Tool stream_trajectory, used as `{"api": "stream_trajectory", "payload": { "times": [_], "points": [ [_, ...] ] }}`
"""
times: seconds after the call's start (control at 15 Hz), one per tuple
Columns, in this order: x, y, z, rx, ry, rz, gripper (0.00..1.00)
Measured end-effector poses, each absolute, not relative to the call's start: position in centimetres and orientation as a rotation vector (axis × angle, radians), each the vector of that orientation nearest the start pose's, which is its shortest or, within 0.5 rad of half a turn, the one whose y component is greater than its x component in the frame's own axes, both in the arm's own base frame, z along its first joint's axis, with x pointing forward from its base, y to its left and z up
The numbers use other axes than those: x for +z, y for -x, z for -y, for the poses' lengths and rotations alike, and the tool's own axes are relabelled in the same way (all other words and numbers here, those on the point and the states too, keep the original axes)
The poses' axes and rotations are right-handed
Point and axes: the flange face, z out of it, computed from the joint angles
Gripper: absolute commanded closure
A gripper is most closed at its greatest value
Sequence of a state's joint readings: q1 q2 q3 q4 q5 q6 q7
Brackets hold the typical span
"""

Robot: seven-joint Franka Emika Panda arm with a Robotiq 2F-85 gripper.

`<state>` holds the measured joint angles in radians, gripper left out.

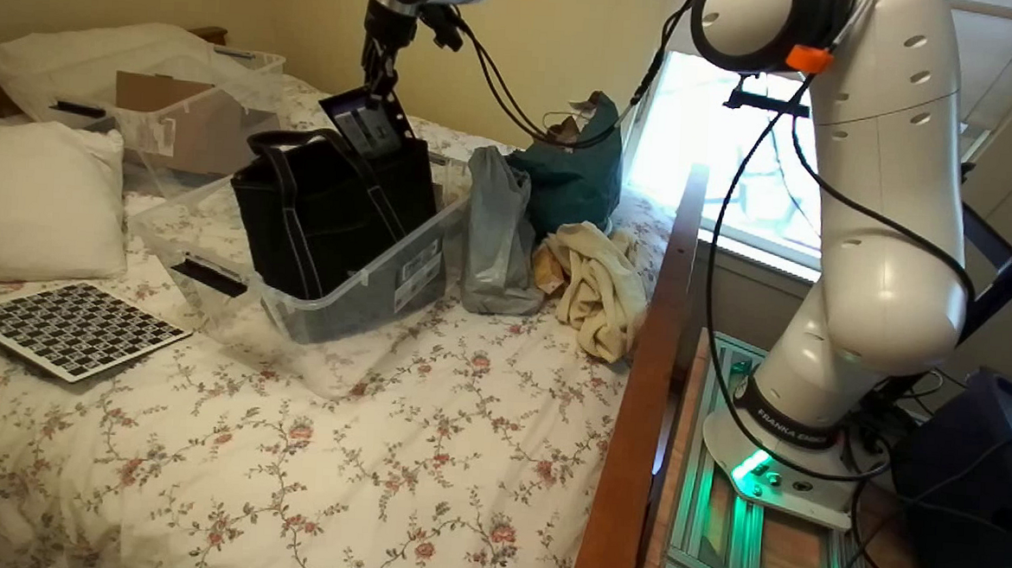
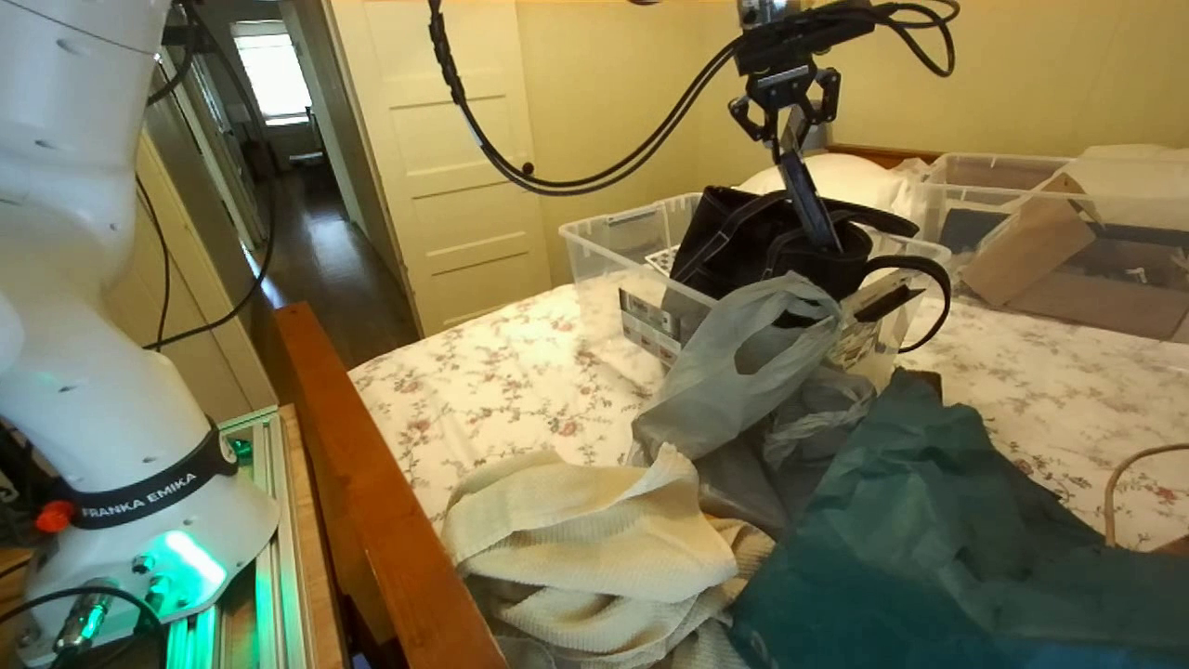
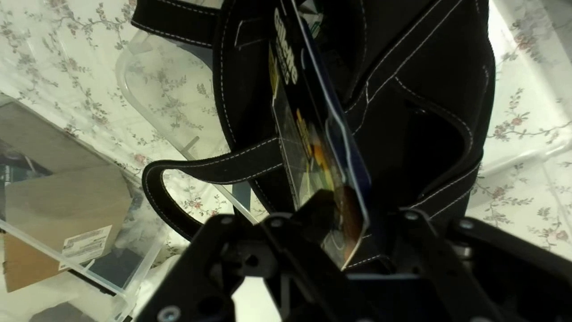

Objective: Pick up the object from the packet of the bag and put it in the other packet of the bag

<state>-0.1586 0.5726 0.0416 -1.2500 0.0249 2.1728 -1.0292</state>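
The black fabric bag (image 1: 327,223) with white stitching stands tilted in a clear bin; it also shows in an exterior view (image 2: 711,228) and the wrist view (image 3: 429,58). The object is a flat dark Gillette packet with a clear, coloured face, in both exterior views (image 1: 367,128) (image 2: 810,204) and the wrist view (image 3: 308,134). It leans, its lower end inside a pocket at one end of the bag. My gripper (image 1: 380,85) is shut on its upper end, also in an exterior view (image 2: 790,139). The right fingertip is hidden in the wrist view. Another bag opening (image 3: 433,138) lies beside it.
The clear bin (image 1: 357,311) surrounds the bag. The bag's handles (image 2: 920,269) stick up and out. A grey plastic bag (image 1: 500,232), a teal bundle (image 1: 586,167) and a cream cloth (image 1: 600,298) lie nearby. A checkered board (image 1: 75,329) lies on the bed and a wooden rail (image 1: 637,429) flanks it.
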Motion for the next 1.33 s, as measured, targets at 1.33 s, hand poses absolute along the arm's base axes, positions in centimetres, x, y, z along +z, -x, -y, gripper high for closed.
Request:
{"api": "stream_trajectory", "payload": {
  "times": [1.33],
  "points": [
    [44.0,-73.0,13.8,-0.405,2.936,0.978,0.93]
  ]
}}
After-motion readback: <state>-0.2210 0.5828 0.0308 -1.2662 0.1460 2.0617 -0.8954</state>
